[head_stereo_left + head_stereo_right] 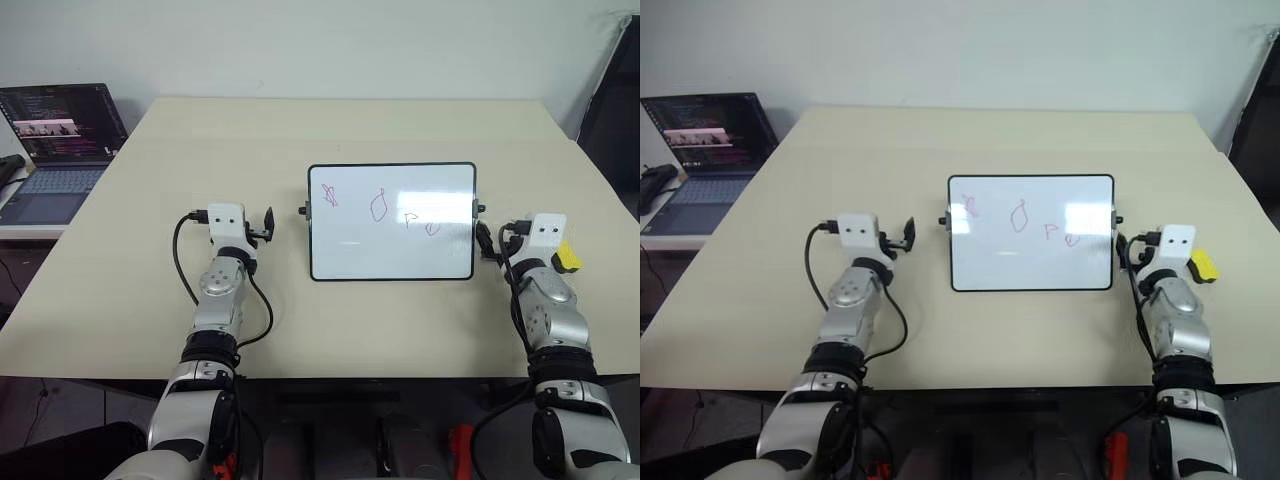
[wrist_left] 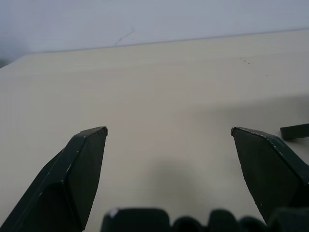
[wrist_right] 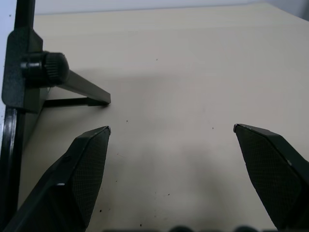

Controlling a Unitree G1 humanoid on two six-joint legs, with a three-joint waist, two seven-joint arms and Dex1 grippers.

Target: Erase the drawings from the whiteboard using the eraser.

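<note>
dark-screened open laptop [image 1: 62,140] off the table's left edge: not part of the task.
left hand [image 1: 262,227], fingers spread wide, empty, just left of the glossy white black-framed whiteboard [image 1: 392,250]; a nudge could tip its stand.
four pink-purple scribbled drawings [image 1: 380,206] unerased.
right hand [image 3: 171,133] wide, empty.
small yellow wedge eraser [image 1: 567,256] beside its wrist, well in from the beige table [image 1: 120,270] edge.

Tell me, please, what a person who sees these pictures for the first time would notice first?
First, the whiteboard standing propped near the middle of the beige table, with pink-purple drawings across its upper half. Next, the two arms on either side of it, the left tool and the right tool both open and empty. A yellow eraser lies beside the right wrist, and an open laptop sits left of the table.
</note>
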